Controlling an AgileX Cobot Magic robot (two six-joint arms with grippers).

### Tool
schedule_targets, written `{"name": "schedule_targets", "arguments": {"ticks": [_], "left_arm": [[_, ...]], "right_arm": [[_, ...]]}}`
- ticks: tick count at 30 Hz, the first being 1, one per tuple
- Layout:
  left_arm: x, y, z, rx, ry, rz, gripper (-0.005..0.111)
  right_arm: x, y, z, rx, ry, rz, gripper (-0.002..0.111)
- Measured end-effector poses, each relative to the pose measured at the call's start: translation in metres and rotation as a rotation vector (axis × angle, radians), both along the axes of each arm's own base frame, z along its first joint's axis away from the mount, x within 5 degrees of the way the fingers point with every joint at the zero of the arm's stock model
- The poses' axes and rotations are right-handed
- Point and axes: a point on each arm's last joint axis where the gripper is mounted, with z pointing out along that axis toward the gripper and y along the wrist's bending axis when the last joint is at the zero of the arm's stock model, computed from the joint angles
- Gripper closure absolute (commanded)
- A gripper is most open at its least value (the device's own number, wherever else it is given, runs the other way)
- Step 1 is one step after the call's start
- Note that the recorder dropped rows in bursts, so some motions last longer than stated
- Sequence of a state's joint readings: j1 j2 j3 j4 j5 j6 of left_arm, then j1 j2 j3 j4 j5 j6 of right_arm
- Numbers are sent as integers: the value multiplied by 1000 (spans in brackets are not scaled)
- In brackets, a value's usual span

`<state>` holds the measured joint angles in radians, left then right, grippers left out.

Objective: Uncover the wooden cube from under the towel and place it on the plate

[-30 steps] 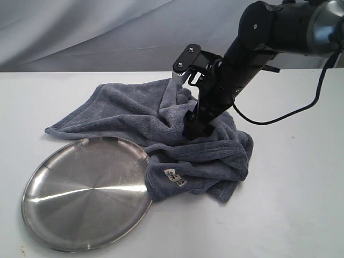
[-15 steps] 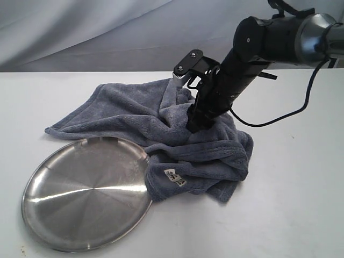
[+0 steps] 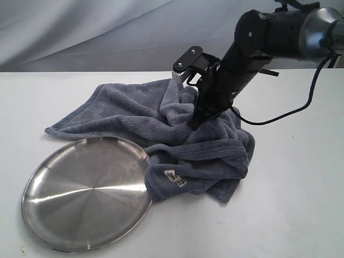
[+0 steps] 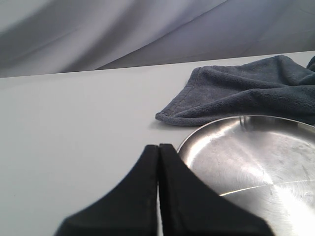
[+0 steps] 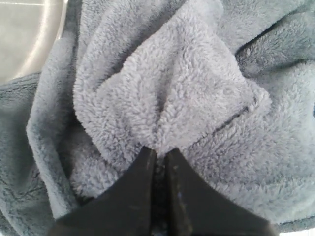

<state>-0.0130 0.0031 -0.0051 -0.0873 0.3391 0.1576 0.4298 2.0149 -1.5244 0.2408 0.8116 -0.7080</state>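
The right end effector (image 3: pixel 195 121) is pinched narrow on a raised fold of the towel (image 3: pixel 134 113), its jaws almost meeting with fleece bunched between them. I judge this grip on the crown of the heap is meant to let the cloth be peeled off whatever it hides. The wooden cube shows in no view; presumably it sits under the mound just below this end effector. The plate (image 3: pixel 86 193) lies off to one side of it, against the towel's hem, bare and ready to take the cube. Only the right wrist view shows the tuft caught at the tips. Only the exterior view shows the white tag (image 3: pixel 174 177) and the towel's spread over the surface (image 3: pixel 290 188). The left wrist view adds the left end effector (image 4: pixel 158 147), jaws pressed together on nothing, with the plate's rim just ahead of it.
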Motion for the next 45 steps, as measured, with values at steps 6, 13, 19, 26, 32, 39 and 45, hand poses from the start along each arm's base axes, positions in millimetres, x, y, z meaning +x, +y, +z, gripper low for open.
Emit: {"name": "schedule_targets", "arguments": {"ticks": [6, 13, 19, 26, 32, 39, 45], "left_arm": [[0, 0, 0, 0, 0, 0, 105], [0, 0, 0, 0, 0, 0, 105], [0, 0, 0, 0, 0, 0, 105], [0, 0, 0, 0, 0, 0, 105], [0, 0, 0, 0, 0, 0, 105], [0, 0, 0, 0, 0, 0, 105], [0, 0, 0, 0, 0, 0, 105]], "right_arm": [[-8, -2, 15, 5, 21, 9, 108], [-20, -5, 36, 14, 52, 23, 108], [-33, -10, 59, 21, 56, 39, 108], [-51, -18, 101, 57, -21, 45, 108], [-62, -22, 116, 58, -21, 57, 108], [-70, -26, 133, 79, -71, 57, 108], [-73, -28, 143, 97, -115, 51, 108]]}}
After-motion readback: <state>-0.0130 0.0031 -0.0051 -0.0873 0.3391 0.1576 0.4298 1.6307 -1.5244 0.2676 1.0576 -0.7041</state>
